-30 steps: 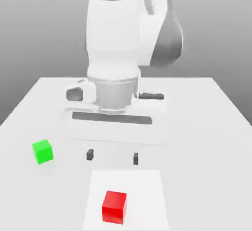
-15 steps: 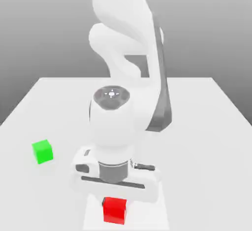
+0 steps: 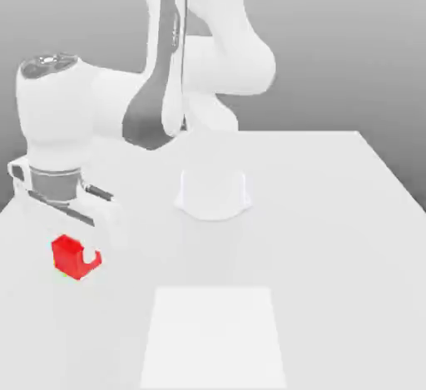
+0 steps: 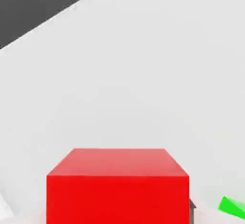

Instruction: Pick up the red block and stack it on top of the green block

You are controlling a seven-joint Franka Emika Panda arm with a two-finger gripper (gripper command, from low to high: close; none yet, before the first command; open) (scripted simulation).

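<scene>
My gripper hangs over the table on the exterior view's left, shut on the red block, which is held above the surface. In the hand view the red block sits close between the jaws. A sliver of the green block shows on the table beside and below it. The hand's white body stands directly above the red block.
The white table carries a paler square patch near its front edge. The arm's round base stands mid-table, and its links arch over toward the exterior view's left.
The gripper came down on the red block on the front patch and shut on it. It then carried the block up and to the exterior view's left, where the green block stood.
</scene>
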